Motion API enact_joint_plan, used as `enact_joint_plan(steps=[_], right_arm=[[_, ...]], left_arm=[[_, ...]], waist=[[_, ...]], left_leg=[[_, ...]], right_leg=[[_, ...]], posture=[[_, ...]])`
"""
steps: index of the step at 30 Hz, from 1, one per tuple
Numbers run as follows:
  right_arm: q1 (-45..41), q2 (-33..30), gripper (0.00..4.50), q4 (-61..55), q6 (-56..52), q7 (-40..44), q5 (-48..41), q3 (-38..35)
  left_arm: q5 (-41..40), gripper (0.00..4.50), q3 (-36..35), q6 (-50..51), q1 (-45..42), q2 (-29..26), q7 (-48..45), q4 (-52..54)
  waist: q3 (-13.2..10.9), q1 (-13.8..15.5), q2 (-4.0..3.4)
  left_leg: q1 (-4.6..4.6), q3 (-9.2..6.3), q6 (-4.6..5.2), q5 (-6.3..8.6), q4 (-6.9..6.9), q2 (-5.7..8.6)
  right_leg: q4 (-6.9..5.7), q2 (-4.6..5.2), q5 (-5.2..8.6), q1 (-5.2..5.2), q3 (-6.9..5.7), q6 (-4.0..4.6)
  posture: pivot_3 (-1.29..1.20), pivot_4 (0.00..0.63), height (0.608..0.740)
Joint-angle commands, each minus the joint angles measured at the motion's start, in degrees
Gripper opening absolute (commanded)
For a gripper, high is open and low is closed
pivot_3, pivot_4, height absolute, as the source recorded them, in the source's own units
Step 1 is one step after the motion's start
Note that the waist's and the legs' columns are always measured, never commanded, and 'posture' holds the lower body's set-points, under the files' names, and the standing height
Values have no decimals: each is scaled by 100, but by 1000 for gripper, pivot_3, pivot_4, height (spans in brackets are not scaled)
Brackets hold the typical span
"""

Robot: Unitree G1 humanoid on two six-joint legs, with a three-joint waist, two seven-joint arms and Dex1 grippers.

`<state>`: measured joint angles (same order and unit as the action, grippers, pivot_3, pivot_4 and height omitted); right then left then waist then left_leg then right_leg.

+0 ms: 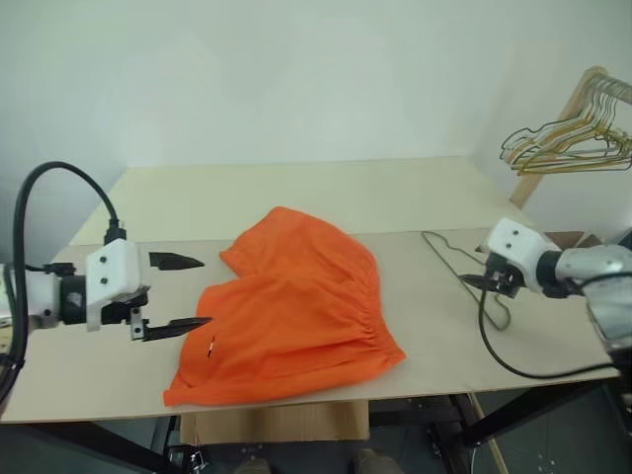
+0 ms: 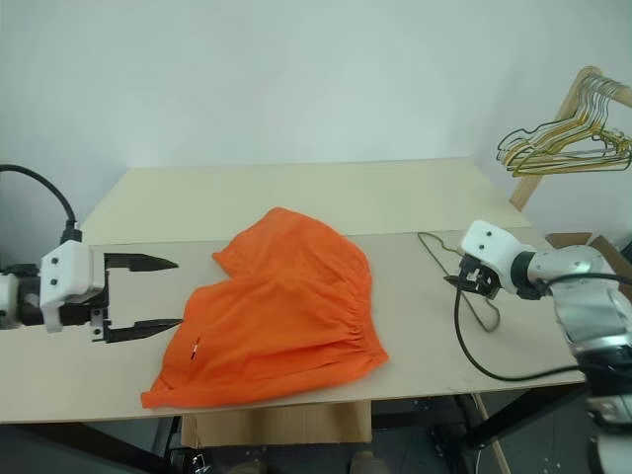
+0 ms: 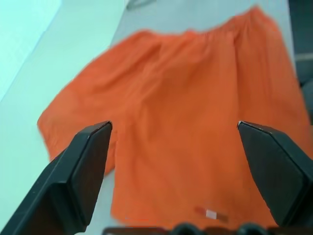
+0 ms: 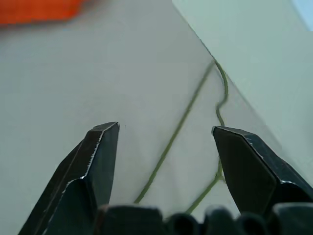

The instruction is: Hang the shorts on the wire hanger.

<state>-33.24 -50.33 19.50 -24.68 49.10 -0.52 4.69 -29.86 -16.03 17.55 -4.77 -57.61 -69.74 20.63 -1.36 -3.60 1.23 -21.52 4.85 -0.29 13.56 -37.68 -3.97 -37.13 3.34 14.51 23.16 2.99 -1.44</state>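
1. The shorts (image 1: 291, 311) lie spread flat in the middle of the desk (image 1: 296, 193), with their gathered waistband turned towards the right-hand edge and the leg openings towards the left. One corner of the fabric reaches the near edge.

2. The wire hanger (image 1: 464, 267) lies flat on the desk close to the right-hand edge, apart from the shorts with bare board between them. Its far bent end shows clearly; a short middle stretch is hidden behind the right gripper.

3. The left gripper (image 1: 176, 293) hovers just beside the left side of the shorts with its two fingers spread wide and nothing between them. In its wrist view the orange cloth lies beyond the fingertips, untouched.

4. The right gripper (image 4: 166, 134) sits over the hanger near the right-hand edge, its fingers also spread. The olive wire runs between them in the wrist view, but neither finger presses on it.

5. A bunch of other hangers (image 1: 568, 138) hangs on a wooden rack beyond the far right corner, clear of the work.

6. As I judge it, nothing of the task is done yet: garment and hanger are separate and neither is held.

7. What is left is nearly everything: grasp the hanger, lift it or steady it, take up the shorts, and drape them over the wire.
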Motion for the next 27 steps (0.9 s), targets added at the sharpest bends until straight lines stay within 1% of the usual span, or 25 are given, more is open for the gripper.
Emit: enact_joint_plan(steps=[1,5,10,16,18,21,24,25,27], right_arm=[[-656,334,3568,920,-428,-553,177,-83],[-1105,703,3568,1964,-318,-623,249,8],[-1276,959,3568,2685,-46,-444,376,193],[-1474,1085,3568,3653,235,-571,573,241],[-1542,1105,3568,3909,331,-459,632,288],[-1600,1144,2992,4120,429,-308,719,349],[-1657,1193,2039,4271,426,-263,756,385],[-1651,1226,1616,4296,445,-262,792,423],[-1631,1279,928,4320,489,-244,858,485]], left_arm=[[-175,4457,449,152,-134,219,97,333],[-582,4457,685,498,-178,603,328,696],[-733,4457,796,666,-241,888,507,765],[-791,4457,807,655,-219,975,437,710],[-775,4457,819,637,-190,972,410,713],[-738,4500,836,600,-169,987,386,710],[-747,4500,833,614,-166,1007,392,719],[-719,4500,846,594,-142,1008,387,730],[-678,4500,859,563,-102,1011,382,743]], waist=[[0,-53,0],[0,-104,0],[0,-183,0],[1,-301,-1],[1,-354,-1],[1,-382,-1],[1,-390,-1],[1,-389,0],[2,-385,1]], left_leg=[[-3,-3,0,0,0,1],[-24,-8,4,2,-3,4],[-23,-15,5,3,-7,9],[-17,-16,5,2,-11,12],[-13,-16,5,2,-11,13],[-8,-18,5,2,-10,13],[-6,-19,5,2,-10,13],[-4,-20,5,2,-10,13],[6,-19,5,2,-10,13]], right_leg=[[1,0,0,1,0,-1],[7,-1,2,9,4,-7],[7,0,-1,4,6,-13],[6,1,-7,-2,11,-19],[6,1,-7,-6,12,-20],[7,0,-7,-10,12,-21],[7,0,-7,-13,13,-21],[7,0,-7,-14,13,-21],[7,0,-6,-23,13,-22]], posture=[[-53,0,740],[-66,0,740],[-62,0,740],[-62,0,740],[-62,0,740],[-57,0,740],[-52,0,740],[-52,0,740],[-47,0,740]])
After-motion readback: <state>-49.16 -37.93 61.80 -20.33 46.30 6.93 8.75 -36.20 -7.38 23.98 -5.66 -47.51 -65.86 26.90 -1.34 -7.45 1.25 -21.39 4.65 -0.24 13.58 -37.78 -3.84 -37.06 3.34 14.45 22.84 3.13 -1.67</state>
